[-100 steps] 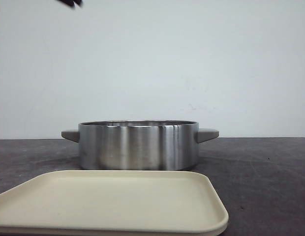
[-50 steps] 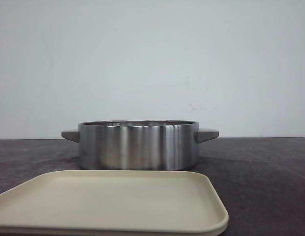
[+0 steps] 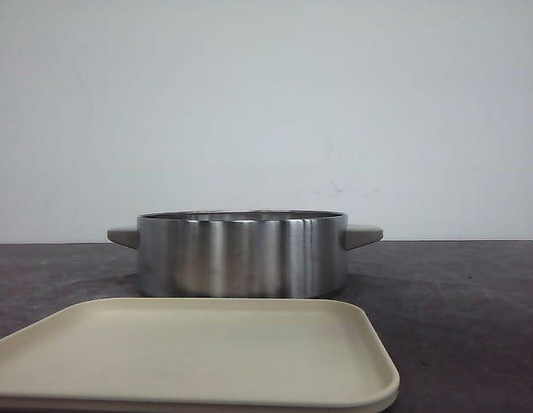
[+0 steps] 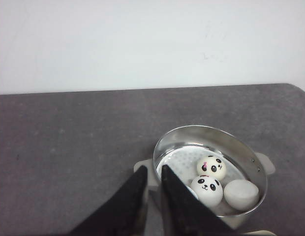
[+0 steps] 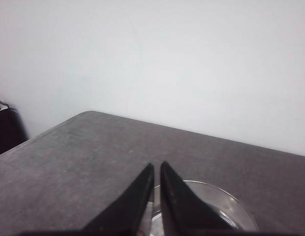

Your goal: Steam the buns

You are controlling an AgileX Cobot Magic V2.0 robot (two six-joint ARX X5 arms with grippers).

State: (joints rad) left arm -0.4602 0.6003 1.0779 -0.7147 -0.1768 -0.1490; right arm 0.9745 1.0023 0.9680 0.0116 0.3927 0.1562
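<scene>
Front view, left to right: beige tray [image 3: 198, 353] at 6 o'clock near the camera, bare on top; steel steamer pot [image 3: 241, 253] just behind it, centred on the dark table [image 3: 456, 310]. No arm in this view now.

Change: 1.0 s ago a dark gripper tip showed at about 11 o'clock on the top edge of the front view. Gone by 0.5 s ago, absent now. Pot and tray haven't shifted across the three frames. I read that as the arm pulling up and away after a drop-off, not mid-carry.

Left wrist view: left gripper [image 4: 152, 184] has its fingers nearly together, thin gap only, holding nothing. It sits high, above the pot [image 4: 210, 169]. Buns [image 4: 211, 166] are inside on the perforated insert: two panda faces plus one plain white dome visible. A fourth may be hidden behind the finger; can't confirm.

Right wrist view: right gripper [image 5: 156, 189] likewise almost closed, empty, raised above the pot rim [image 5: 211, 201].

Judgement: tray bare, buns in the pot, so loading looks done or close to it.
</scene>
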